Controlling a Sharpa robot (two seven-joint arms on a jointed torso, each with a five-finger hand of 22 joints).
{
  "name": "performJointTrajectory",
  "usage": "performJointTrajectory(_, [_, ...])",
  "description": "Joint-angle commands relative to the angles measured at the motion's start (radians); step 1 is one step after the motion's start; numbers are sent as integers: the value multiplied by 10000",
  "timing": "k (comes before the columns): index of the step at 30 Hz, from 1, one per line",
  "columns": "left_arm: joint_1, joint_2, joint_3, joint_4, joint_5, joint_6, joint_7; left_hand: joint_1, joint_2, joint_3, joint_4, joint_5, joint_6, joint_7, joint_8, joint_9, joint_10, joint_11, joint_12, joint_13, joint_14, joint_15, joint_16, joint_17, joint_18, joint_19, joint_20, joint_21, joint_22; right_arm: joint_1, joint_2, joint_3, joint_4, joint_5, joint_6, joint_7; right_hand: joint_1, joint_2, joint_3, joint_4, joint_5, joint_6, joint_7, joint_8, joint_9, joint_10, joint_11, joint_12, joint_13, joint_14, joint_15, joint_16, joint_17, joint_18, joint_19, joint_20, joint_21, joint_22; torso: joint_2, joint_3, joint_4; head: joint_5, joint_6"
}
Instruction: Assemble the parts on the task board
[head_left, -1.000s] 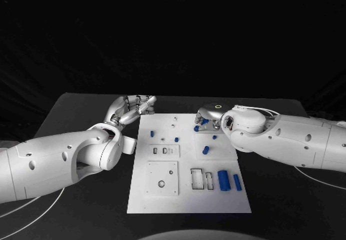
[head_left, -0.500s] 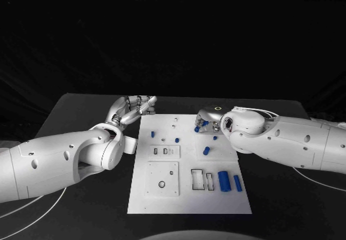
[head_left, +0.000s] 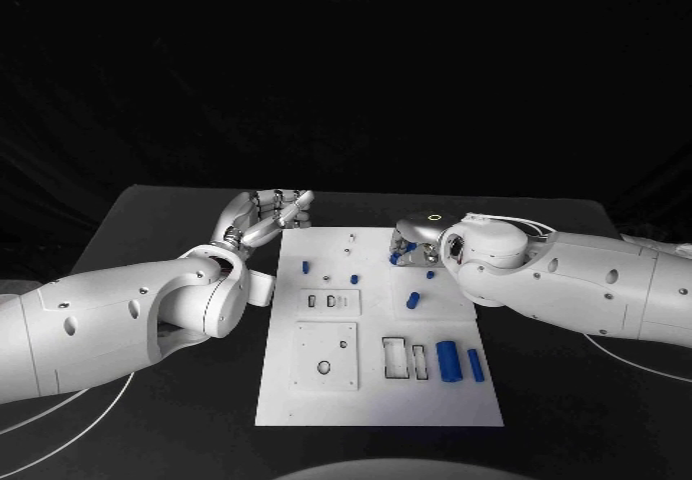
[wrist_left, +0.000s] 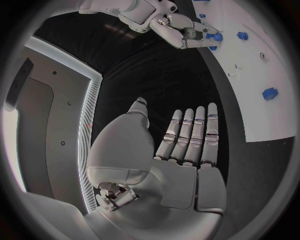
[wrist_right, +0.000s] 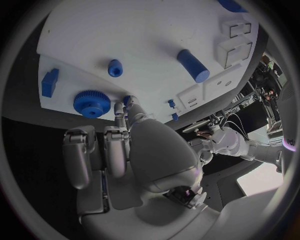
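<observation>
The white task board (head_left: 375, 395) lies in the middle of the table. My right hand (head_left: 418, 240) hovers low over its far right part, fingers curled in. Its fingertips (wrist_right: 122, 111) meet on a small blue part (wrist_right: 127, 99) just above the board. Beside them lie a blue gear (wrist_right: 92, 103), a blue block (wrist_right: 49, 82), a small blue peg (wrist_right: 115, 68) and a blue cylinder (wrist_right: 192, 65). My left hand (head_left: 267, 222) is at the board's far left corner, fingers (wrist_left: 194, 132) straight and apart, holding nothing.
More blue parts sit on the board: one (head_left: 304, 267) near its left edge, one (head_left: 413, 299) mid-right, and two long pieces (head_left: 447, 361) (head_left: 475, 365) near the right front. Recessed slots (head_left: 325, 355) occupy the board's near half. Black table (head_left: 144, 230) surrounds it.
</observation>
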Motion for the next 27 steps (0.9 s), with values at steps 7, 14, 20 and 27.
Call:
performJointTrajectory(7, [27,39,9,-12,27,148,101,-17,120,45,0,-30,-20,293,14,11,56,-1,-45,-7,-56,21,-44,-10,84,-95,-9,-52,-19,-20,26,2,12,-34,187,59,86,64,192,154,-37,426,-57,8,60,427,-91,-108,4,1039,-122,34,2530,-142,1065,-110,44,2629,-3,0,0,72,-24])
performJointTrajectory(14, [27,50,9,-27,27,155,109,-10,131,47,-1,-30,-23,294,13,11,57,0,-49,-7,-57,22,-48,-10,84,-97,-8,-54,-22,-32,8,2,63,-23,-19,140,111,84,371,262,-30,1048,-131,214,172,1059,-188,-65,3,1020,-217,8,2434,-142,1065,-204,44,2629,3,10,2,154,35])
performJointTrajectory(20, [27,60,8,-38,27,164,124,-8,136,48,-2,-30,-24,294,13,11,58,1,-51,-7,-58,22,-50,-10,84,-99,-7,-55,-23,-37,-48,3,130,99,-794,356,128,51,424,281,-27,1140,-129,222,185,1188,-188,-101,-2,1013,-232,-3,2397,-142,1065,-226,44,2629,-6,1,11,137,80])
performJointTrajectory(27, [25,90,8,-60,27,187,166,7,160,53,-4,-30,-27,295,13,12,63,1,-60,-6,-62,24,-58,-10,84,-107,-5,-61,-30,-19,-158,58,349,359,-2103,708,136,3,450,300,-27,1182,-89,212,189,1266,-148,-137,-5,1010,-222,-6,2385,-142,1065,-230,44,2629,-33,-8,-13,138,170])
